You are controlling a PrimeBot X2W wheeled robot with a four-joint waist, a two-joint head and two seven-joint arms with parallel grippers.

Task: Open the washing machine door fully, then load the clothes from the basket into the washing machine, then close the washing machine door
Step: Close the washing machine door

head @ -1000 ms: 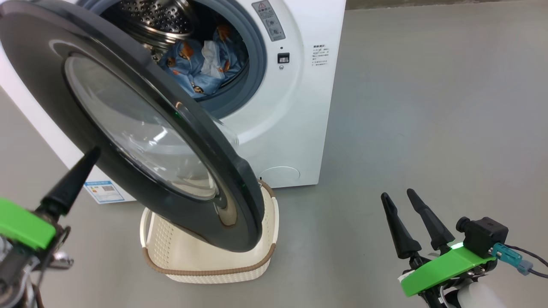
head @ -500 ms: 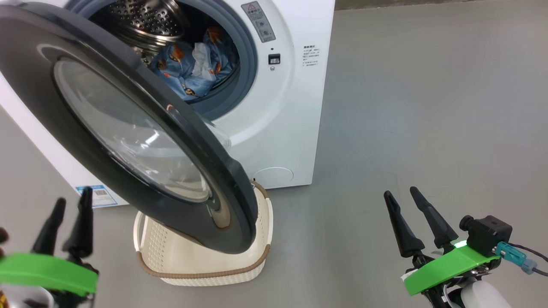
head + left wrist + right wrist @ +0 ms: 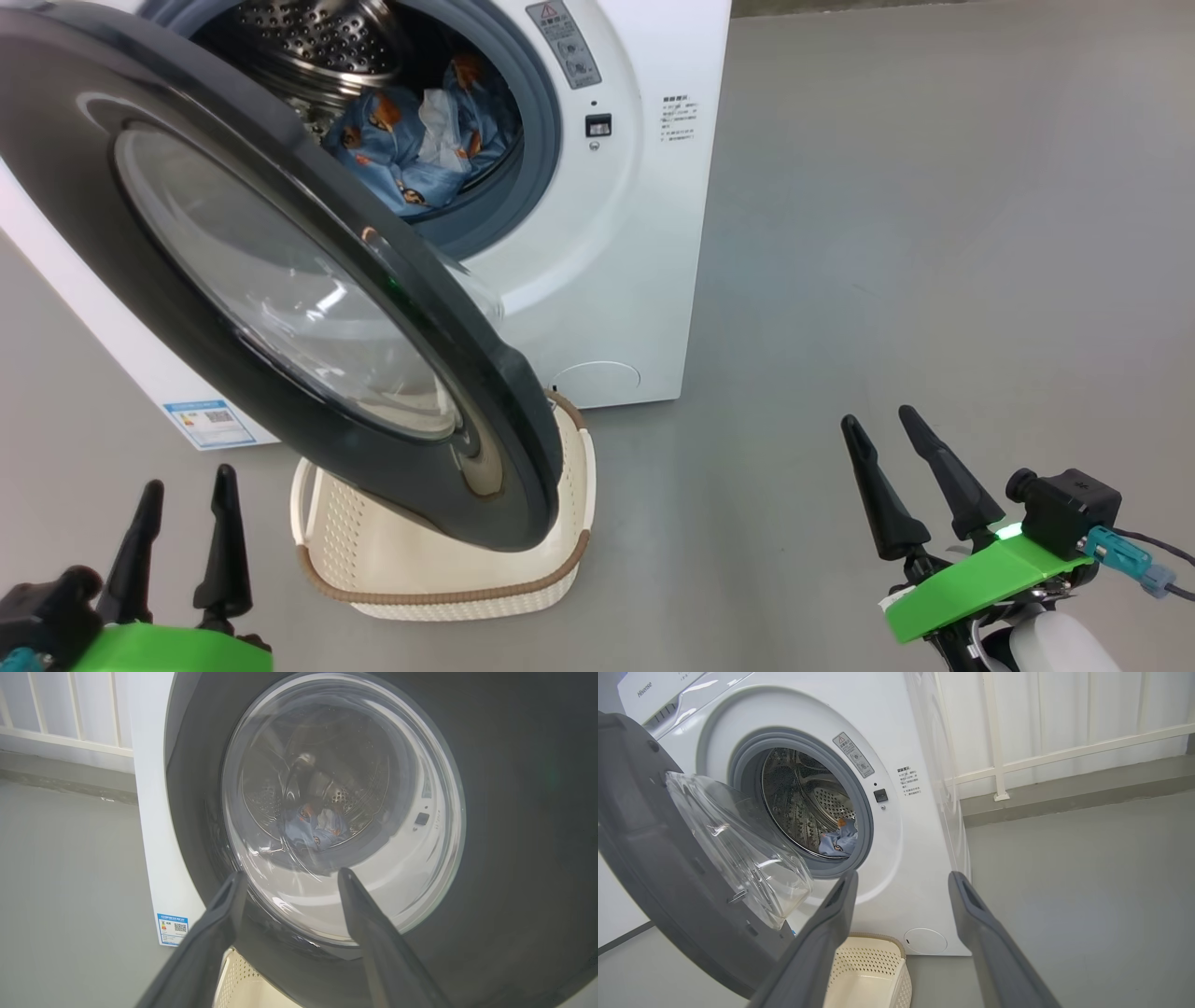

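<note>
Grey floor (image 3: 934,233) carries washing machine (image 3: 616,280), basket (image 3: 448,588) at its front.

One washing machine (image 3: 616,280), one door (image 3: 56,187), one basket (image 3: 439,595), one clothes heap (image 3: 411,159); grippers two: left gripper (image 3: 189,478), right gripper (image 3: 877,416).

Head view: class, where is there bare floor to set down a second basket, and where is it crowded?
Widest free patch: the grey floor right of the washing machine, beyond the right gripper. A narrower strip lies between the left gripper and the machine's front. Crowded: under the open door, which overhangs the basket.
</note>
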